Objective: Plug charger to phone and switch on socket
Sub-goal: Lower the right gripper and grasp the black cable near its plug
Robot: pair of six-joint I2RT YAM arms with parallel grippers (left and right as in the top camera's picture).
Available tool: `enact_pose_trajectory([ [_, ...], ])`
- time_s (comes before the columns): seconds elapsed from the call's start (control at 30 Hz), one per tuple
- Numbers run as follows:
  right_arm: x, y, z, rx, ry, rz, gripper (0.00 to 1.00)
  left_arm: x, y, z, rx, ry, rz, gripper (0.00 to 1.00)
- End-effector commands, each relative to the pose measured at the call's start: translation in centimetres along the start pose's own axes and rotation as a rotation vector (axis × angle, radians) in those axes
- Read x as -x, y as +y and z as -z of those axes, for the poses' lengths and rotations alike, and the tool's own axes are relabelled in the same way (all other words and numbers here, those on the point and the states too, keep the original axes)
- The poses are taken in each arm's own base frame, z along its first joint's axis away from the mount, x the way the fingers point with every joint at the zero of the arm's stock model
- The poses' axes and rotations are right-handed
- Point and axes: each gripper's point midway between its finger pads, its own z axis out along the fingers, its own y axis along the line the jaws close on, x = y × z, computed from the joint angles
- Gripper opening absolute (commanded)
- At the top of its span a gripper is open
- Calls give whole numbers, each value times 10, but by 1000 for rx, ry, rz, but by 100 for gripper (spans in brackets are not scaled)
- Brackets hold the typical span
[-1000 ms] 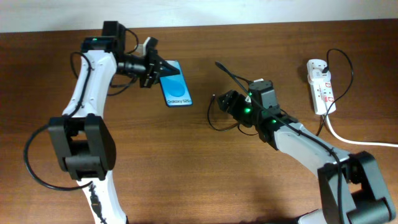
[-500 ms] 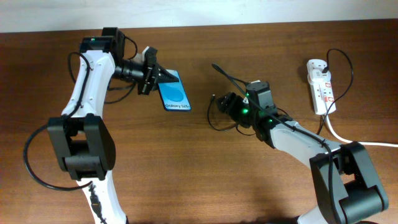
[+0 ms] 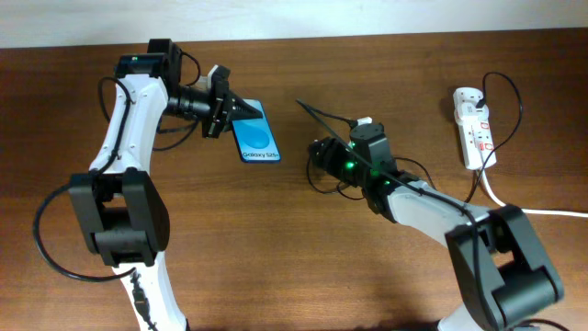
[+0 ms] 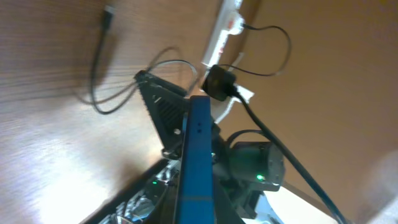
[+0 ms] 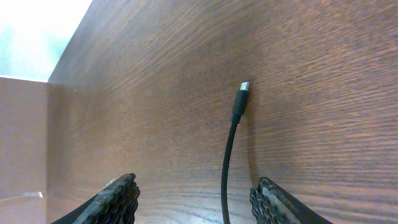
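Wooden bench (image 3: 276, 267) under everything. At far right, near the back edge, the socket (image 3: 473, 129), well apart from both arms. Left of centre, the phone (image 3: 255, 133), blue screen showing from above, clamped at its upper-left end in the left gripper (image 3: 223, 103). Between phone and socket, the charger (image 5: 230, 149), flat on the wood, long axis running straight ahead from the right gripper (image 5: 196, 186), connector tip (image 5: 244, 88) farthest out, toward the phone. Jaws parted, straddling the cable, not touching it. Nearer arm by far, judging from this: the right.
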Motion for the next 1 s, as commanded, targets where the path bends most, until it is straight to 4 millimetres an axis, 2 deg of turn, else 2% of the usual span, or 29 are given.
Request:
enact_pose_trajectory([
  [0.0,-12,-4,-12,13,59,-3,62,-1,0,8,41,-35,-55,0],
  [0.17,-18,-6,-23,22,103,-11,61,2,9,9,94,-52,-56,0],
  [0.47,-21,-14,-46,24,130,-19,55,3,9,9,97,-53,-55,0],
  [0.6,-19,-17,-53,26,113,-40,52,2,9,9,98,-53,-54,0],
  [0.73,-21,-25,-59,12,113,-70,51,2,9,9,98,-52,-52,0],
  [0.97,-24,-26,-65,20,131,-87,50,2,9,9,98,-51,-53,0],
])
